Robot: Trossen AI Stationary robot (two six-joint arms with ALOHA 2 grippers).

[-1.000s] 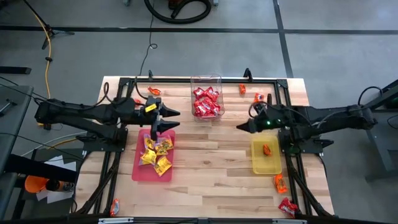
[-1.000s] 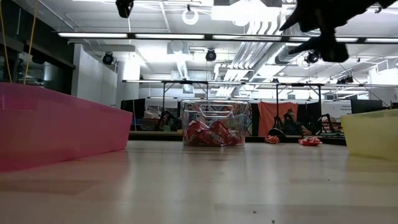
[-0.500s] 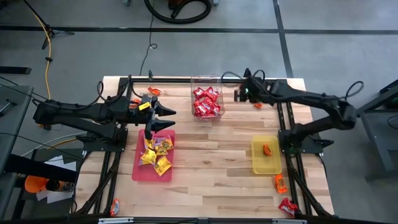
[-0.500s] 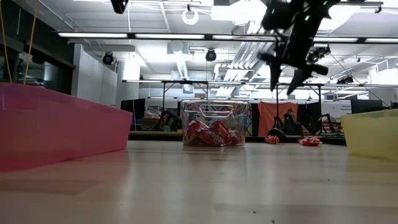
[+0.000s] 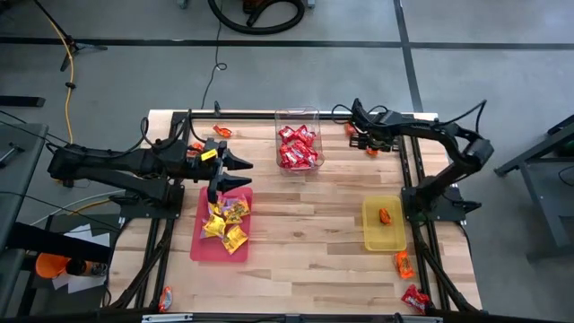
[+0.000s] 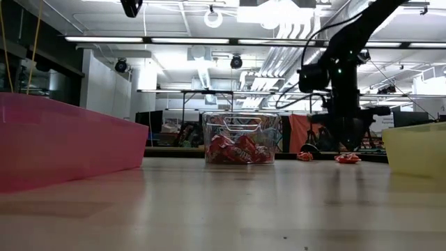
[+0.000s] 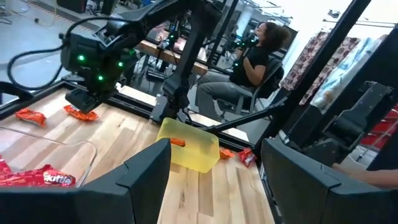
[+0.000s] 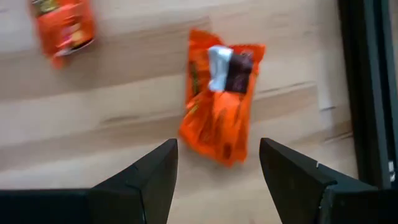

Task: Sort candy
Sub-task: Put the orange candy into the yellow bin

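Observation:
Two orange candy packets lie flat on the wood near the far right corner; in the right wrist view one (image 8: 219, 106) is straight ahead and the other (image 8: 62, 25) off to the side. My right gripper (image 8: 216, 163) points down over the nearer packet (image 5: 372, 141), open, a finger on either side and clear of it; it also shows in the low view (image 6: 350, 139). My left gripper (image 5: 244, 172) hangs open and level over the far end of the pink tray (image 5: 204, 253), which holds several yellow candy packets (image 5: 224, 222).
A clear tub (image 5: 298, 117) of red candy (image 5: 298, 148) stands at the far middle. The yellow tray (image 5: 384, 238) holds one orange packet (image 5: 385, 216). Loose packets lie at the far left (image 5: 222, 132), near right (image 5: 405, 264) (image 5: 414, 299) and near left (image 5: 165, 298). Black frame rails run along the table sides.
My right gripper has swung from beside the yellow tray's far end toward the table's far edge. It has tipped from level to pointing down and has sunk over the orange packets at the far right. Its fingers have stayed open.

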